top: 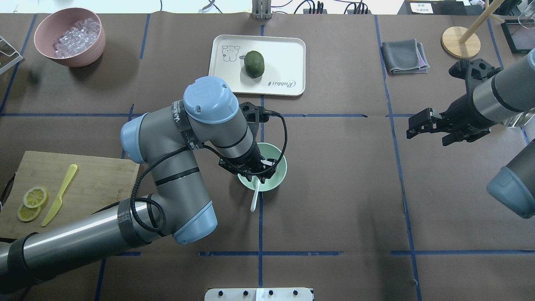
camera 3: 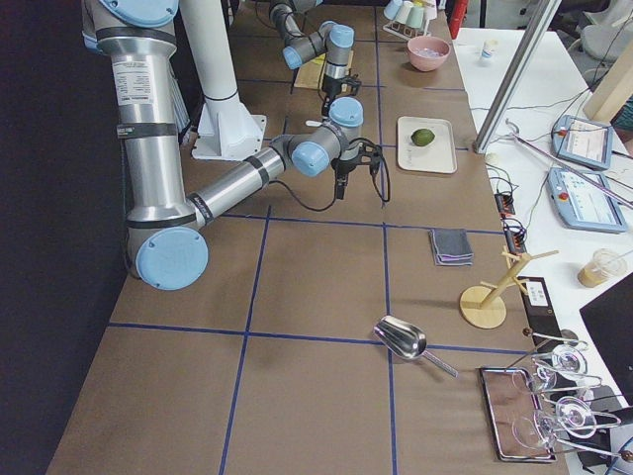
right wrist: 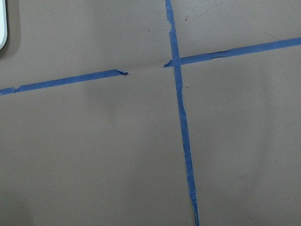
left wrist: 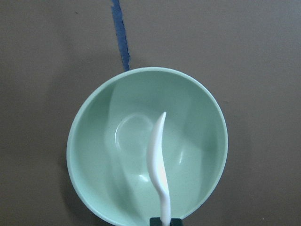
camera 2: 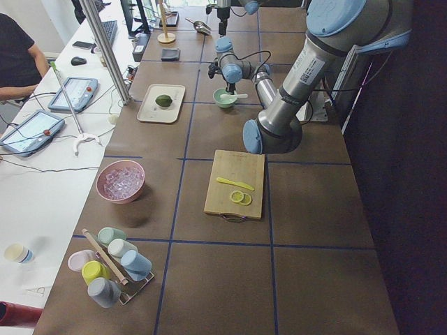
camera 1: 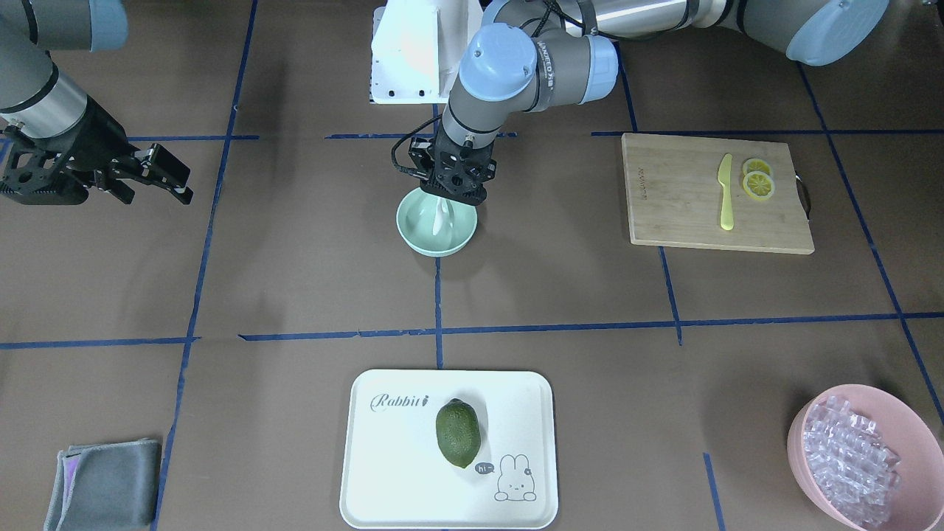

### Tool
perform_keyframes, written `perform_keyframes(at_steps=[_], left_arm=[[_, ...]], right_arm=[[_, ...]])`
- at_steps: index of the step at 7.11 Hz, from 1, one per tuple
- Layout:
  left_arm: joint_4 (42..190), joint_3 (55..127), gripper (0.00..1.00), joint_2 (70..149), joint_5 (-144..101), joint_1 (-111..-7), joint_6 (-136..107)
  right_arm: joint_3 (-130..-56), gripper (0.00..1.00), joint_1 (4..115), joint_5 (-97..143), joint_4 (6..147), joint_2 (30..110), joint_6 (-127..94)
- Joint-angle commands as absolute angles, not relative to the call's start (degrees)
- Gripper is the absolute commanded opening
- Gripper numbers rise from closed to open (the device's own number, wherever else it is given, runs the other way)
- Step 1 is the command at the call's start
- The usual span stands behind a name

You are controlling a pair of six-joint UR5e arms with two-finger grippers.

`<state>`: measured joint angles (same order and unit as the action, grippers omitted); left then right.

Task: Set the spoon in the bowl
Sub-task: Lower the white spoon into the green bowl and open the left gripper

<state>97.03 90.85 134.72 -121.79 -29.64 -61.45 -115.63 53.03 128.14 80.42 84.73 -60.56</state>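
Note:
The pale mint-green bowl [camera 1: 414, 230] stands near the table's middle; it also shows in the overhead view [top: 281, 174] and fills the left wrist view [left wrist: 94, 141]. My left gripper [camera 1: 443, 201] hangs right over it, shut on the handle of the white spoon [left wrist: 157, 160]. The spoon points down into the bowl [camera 1: 440, 219]. In the overhead view the spoon [top: 254, 200] sticks out past the bowl's near rim below the gripper [top: 262, 177]. My right gripper [top: 413, 127] is open and empty, off to the side over bare table [camera 1: 173, 181].
A white tray [camera 1: 516, 413] with a green fruit [camera 1: 458, 433] lies beyond the bowl. A cutting board [camera 1: 678, 214] holds a yellow knife [camera 1: 726, 192] and lemon slices [camera 1: 757, 181]. A pink bowl of ice-like pieces [camera 1: 804, 435] and a grey cloth [camera 1: 103, 483] sit at far corners.

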Motion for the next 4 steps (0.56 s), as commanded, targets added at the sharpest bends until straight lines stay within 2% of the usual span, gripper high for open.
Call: perform_keyframes(at_steps=[1,3,4], left_arm=[[98.1,90.7,0.65,134.8,-121.3,-30.7,-61.5],[98.6,91.7,0.65,134.0,-122.2,-35.0,-61.5],[98.4,94.5,0.65,130.8,-124.7,-37.6,-61.5]], right_arm=[[-115.9,1.0,53.2,128.1,80.4,85.7,-60.6],[-116.0,1.0,54.1,128.1,80.4,87.0,-59.3],[-116.1,1.0,56.8,128.3,80.4,89.8,-54.0]])
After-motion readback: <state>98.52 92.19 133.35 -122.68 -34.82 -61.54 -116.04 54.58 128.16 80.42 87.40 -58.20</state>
